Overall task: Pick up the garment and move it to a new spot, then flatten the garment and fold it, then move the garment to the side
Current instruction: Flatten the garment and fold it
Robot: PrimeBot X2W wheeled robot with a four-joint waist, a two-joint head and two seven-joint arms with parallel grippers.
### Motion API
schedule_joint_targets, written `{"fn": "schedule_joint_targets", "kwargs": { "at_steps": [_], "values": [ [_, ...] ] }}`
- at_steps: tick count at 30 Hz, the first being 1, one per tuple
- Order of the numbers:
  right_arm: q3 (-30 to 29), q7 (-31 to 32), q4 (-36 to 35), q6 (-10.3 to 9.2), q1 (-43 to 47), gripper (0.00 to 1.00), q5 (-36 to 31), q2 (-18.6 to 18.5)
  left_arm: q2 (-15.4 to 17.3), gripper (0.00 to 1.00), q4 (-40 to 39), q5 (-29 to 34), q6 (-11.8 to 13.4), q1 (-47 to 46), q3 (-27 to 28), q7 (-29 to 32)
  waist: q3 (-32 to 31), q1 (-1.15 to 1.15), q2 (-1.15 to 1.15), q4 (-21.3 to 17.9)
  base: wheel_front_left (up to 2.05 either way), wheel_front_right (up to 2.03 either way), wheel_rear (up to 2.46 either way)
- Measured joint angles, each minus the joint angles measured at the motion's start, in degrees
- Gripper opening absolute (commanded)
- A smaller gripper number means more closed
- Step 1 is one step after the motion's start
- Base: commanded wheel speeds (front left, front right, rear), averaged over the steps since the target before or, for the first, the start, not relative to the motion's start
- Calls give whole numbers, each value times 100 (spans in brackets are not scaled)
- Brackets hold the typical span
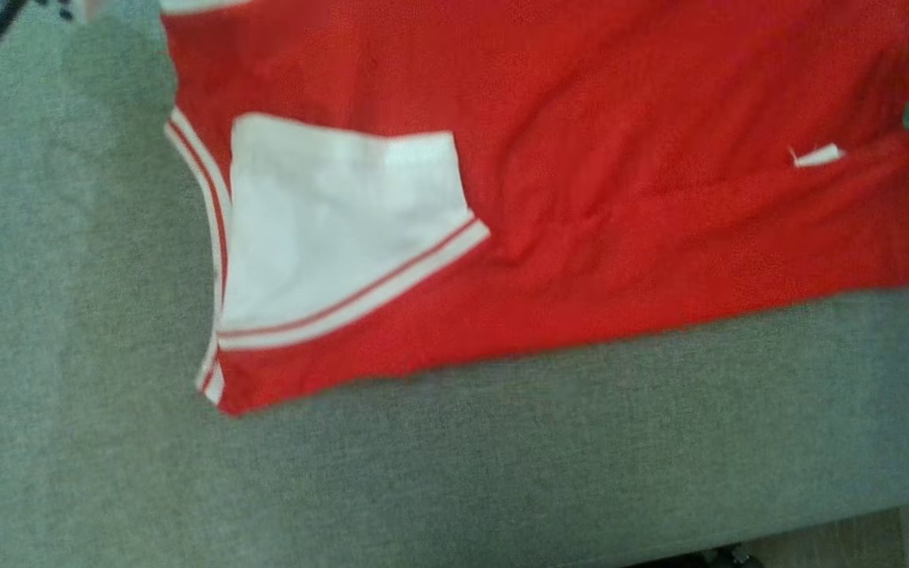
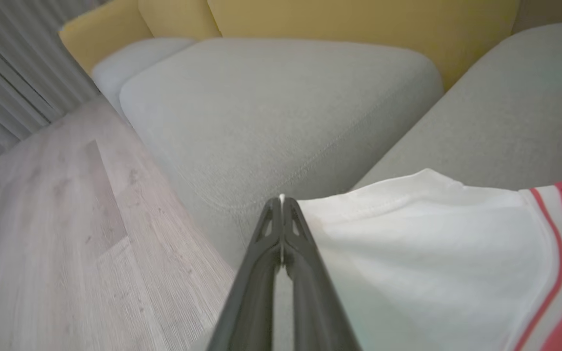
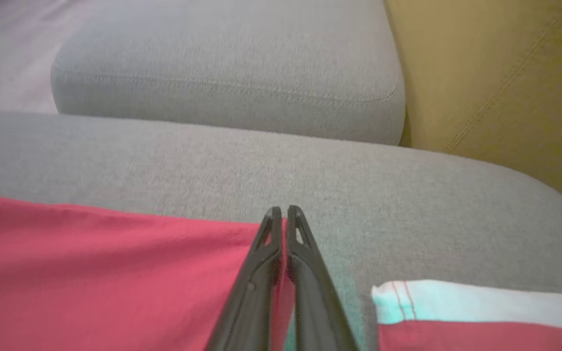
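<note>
The garment [image 1: 581, 158] is a red shirt with a white sleeve [image 1: 328, 221] edged in red-and-white stripes, spread on a grey sofa cushion [image 1: 454, 473]. In the left wrist view, my left gripper [image 2: 281, 202] is shut on the edge of the white sleeve [image 2: 432, 253], and a sliver of white cloth shows at its tips. In the right wrist view, my right gripper [image 3: 283, 212] is shut on the red hem [image 3: 105, 273], with red cloth pinched between the fingers. A white striped cuff [image 3: 481, 302] lies to its right.
Yellow backrests [image 2: 334, 19] [image 3: 495, 73] rise behind the grey cushions. A second grey cushion [image 3: 227, 63] lies beyond the one with the garment. Wood floor [image 2: 42, 219] and a grey curtain [image 2: 8, 87] are beside the sofa. The cushion's front edge [image 1: 817, 521] is near.
</note>
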Motion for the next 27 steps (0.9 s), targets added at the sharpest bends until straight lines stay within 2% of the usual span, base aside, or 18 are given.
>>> {"fn": "schedule_joint_targets", "kwargs": {
  "at_steps": [3,9,14,19,24,25,27],
  "values": [
    [-200,-293,1,0,-8,0,103,40,-26,0,57,56,63,-83,81,-300,-22,0,0,16,0,0,0],
    [-292,-414,-210,0,110,0,402,16,-30,0,-47,-29,67,45,88,-458,-129,0,0,111,0,0,0],
    [-386,-568,-610,0,682,0,505,-132,297,0,-757,-57,321,695,83,-701,-268,0,0,167,0,0,0],
    [-555,-661,-1025,0,1341,0,504,-264,896,0,-1764,-21,900,1627,30,-850,-446,0,0,193,0,0,0],
    [-892,-710,-1374,0,2028,0,492,-368,1307,0,-2826,-104,1578,2616,-19,-975,-635,-1,0,240,0,0,0],
    [-1280,-711,-1557,0,2568,0,352,-398,1596,0,-3488,-164,2042,3225,-44,-1057,-743,-1,0,302,0,0,0],
    [-1495,-709,-1645,0,2812,0,301,-398,1673,0,-3756,-164,2215,3415,-54,-1076,-788,-1,0,344,0,0,0]
  ]
}}
